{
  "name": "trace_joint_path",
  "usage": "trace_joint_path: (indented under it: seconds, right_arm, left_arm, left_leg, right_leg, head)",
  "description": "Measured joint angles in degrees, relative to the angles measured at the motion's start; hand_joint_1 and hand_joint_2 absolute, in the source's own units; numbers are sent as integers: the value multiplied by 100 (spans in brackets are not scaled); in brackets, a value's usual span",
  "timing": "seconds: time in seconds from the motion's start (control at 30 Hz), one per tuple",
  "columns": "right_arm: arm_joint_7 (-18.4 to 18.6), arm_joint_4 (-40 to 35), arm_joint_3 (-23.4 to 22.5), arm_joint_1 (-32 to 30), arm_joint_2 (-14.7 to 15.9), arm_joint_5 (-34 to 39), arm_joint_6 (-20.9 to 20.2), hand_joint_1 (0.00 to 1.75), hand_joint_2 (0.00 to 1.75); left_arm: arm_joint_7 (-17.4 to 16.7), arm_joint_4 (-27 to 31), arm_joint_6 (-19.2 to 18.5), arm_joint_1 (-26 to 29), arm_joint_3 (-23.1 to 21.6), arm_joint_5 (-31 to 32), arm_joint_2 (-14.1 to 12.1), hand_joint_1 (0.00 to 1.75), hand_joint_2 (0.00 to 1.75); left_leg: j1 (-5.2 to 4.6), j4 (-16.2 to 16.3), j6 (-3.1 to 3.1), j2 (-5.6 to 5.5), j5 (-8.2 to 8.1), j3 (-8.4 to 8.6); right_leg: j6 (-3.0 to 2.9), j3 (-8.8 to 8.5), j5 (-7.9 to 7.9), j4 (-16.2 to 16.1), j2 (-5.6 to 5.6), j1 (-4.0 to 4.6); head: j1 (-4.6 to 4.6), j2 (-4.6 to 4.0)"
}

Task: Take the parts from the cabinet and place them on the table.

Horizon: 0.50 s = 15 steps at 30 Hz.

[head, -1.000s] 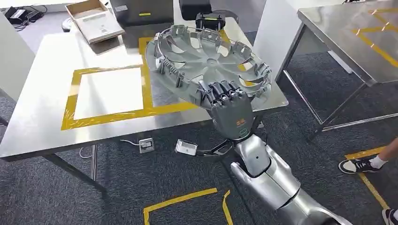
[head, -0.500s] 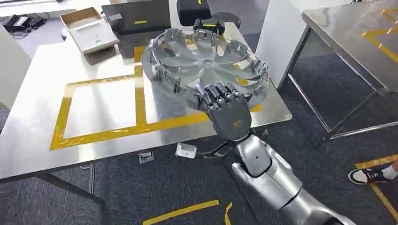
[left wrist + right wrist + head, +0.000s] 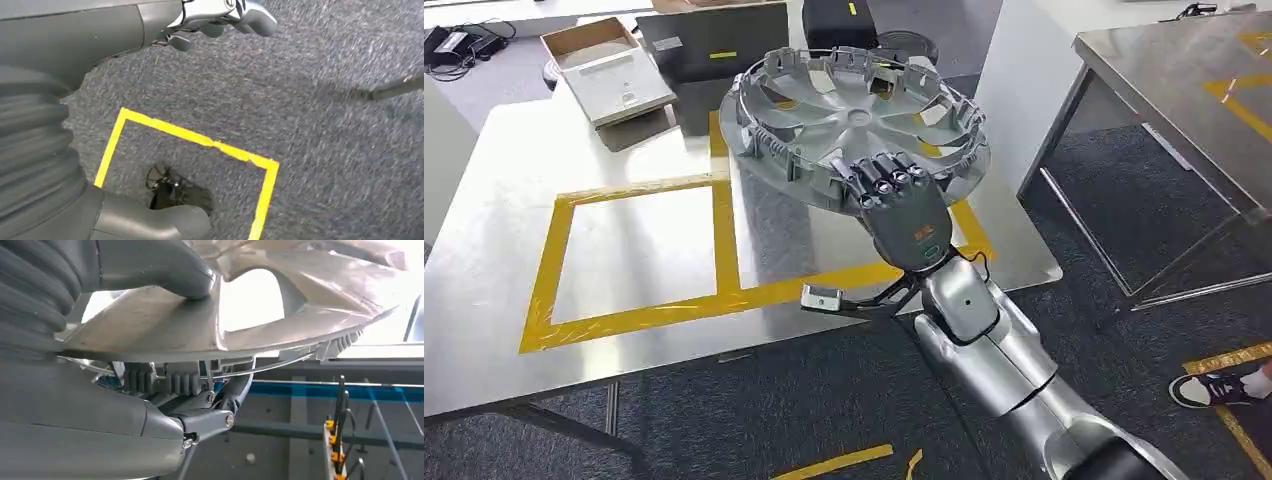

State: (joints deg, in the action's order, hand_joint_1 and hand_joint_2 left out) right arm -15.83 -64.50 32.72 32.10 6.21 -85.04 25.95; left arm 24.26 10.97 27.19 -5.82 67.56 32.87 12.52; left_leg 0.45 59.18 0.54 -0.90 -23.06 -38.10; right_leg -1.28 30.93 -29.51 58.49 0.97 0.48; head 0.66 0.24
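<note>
Since a second ago our right hand (image 3: 911,215) has carried the wheel cover (image 3: 856,120) farther over the steel table (image 3: 494,300). We grip its near rim, the cover spreading toward twelve o'clock. Our left hand (image 3: 220,20) hangs released over carpet.

Count: 1 wheel cover (image 3: 859,125), 2 steel tabletops (image 3: 484,290) (image 3: 1164,70), 2 yellow tape squares (image 3: 639,250) on the near one, 1 open cardboard box (image 3: 607,70), 1 shoe (image 3: 1219,388).
</note>
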Motion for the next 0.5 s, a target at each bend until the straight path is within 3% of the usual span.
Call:
trace_joint_path:
  seconds: [0.07,0.2,0.3,0.5]
  right_arm:
    - [-400,208,-26,115,-112,523,35,175,175]
    - [-544,643,-55,352,-391,835,192,175,175]
    - [-620,928,-81,510,-566,924,278,175,175]
    - [-863,1515,-101,807,-881,1195,431,175,175]
  left_arm:
    - [-29,0,-230,-23,0,-68,-7,0,175]
    - [-22,-2,-286,-49,-81,121,-7,0,175]
    - [-17,0,-301,-66,-164,203,-31,0,175]
    - [-66,0,-336,-70,-280,278,-37,0,175]
  left_leg:
    - [-1,-4,-23,-14,-22,1]
    - [-7,-4,-49,-14,-38,7]
    - [-10,-3,-52,-14,-37,12]
    - [0,-4,-49,-5,-29,40]
  right_leg:
    - [-2,-26,-5,-45,-6,1]
    - [1,-66,-42,-114,-18,2]
    - [72,-64,-39,-118,-24,-2]
    - [86,-78,-30,-112,-19,-1]
  head:
    - [2,0]
    - [2,0]
    - [2,0]
    - [0,0]
